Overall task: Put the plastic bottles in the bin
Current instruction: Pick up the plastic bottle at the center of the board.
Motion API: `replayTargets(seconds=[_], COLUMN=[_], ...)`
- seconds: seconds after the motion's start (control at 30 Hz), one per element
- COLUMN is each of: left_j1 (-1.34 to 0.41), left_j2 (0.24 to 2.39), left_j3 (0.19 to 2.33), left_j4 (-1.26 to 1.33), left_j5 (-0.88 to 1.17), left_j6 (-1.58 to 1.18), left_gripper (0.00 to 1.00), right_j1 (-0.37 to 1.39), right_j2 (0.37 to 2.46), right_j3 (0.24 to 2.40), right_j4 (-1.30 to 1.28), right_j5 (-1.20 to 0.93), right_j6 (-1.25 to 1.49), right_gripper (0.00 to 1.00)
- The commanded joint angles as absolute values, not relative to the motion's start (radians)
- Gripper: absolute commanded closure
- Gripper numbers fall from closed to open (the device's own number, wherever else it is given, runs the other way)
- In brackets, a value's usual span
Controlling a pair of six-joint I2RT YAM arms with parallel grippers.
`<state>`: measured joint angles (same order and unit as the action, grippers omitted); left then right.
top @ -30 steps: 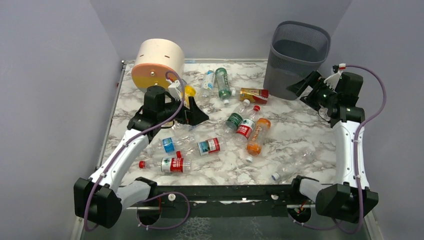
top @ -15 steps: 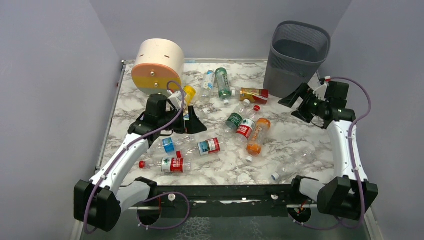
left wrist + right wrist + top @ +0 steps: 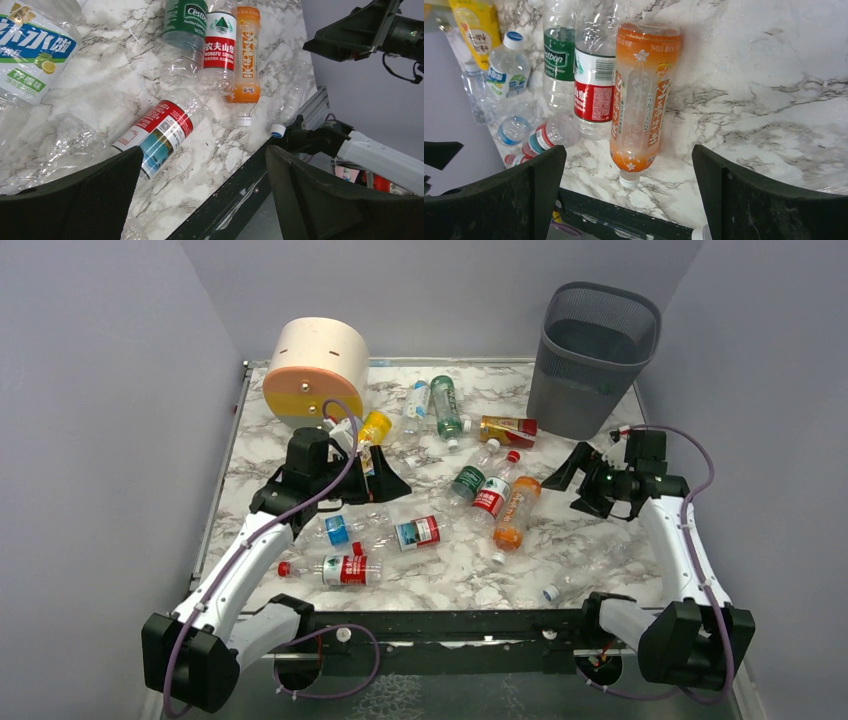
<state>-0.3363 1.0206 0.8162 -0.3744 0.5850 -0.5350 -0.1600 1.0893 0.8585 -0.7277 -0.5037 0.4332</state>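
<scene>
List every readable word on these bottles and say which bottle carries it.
"Cestbon": green-label bottle.
"农夫山泉 NONGFU SPRING": red-label bottle.
"500mL": orange bottle.
Blue-label bottle: Chinese characters, cut off by the frame.
Red-and-blue-label bottle: print too small to read.

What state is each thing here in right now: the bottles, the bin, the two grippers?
plastic bottles: lying on their sides on the table, none held.
bin: upright, mouth open.
left gripper: open, empty, over the bottles.
right gripper: open, empty, above the table.
</scene>
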Motion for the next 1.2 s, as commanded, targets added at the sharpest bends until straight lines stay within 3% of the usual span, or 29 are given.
replayTargets(seconds=[0.0,0.43,0.8,1.17], left_j1=[-0.352,-0.379,-0.416,-0.424], left_j2=[0.984,1.116,0.966,0.891], left_j3=[0.839,0.947,0.776,0.718], left_j4=[-0.347,-0.358,-0.34,-0.306], left_j5=[0.542,0.518,0.462,0.545], left_j6=[-0.621,-0.621,-0.646,-0.628], left_gripper=[0.01,0.01,0.01,0.01], right_j1=[-0.089,-0.042,0.168,0.183], right_j2=[1.107,1.228,1.269,1.224], right_j3=[0.853,0.812,0.752,0.719], right_j4=[-0.732,-0.615,-0.558,-0.526], right_j5=[-0.415,-0.379,-0.261,-0.19], right_j6=[0.406,0.405,0.487,0.562], right_gripper=[0.0,0.0,0.0,0.0])
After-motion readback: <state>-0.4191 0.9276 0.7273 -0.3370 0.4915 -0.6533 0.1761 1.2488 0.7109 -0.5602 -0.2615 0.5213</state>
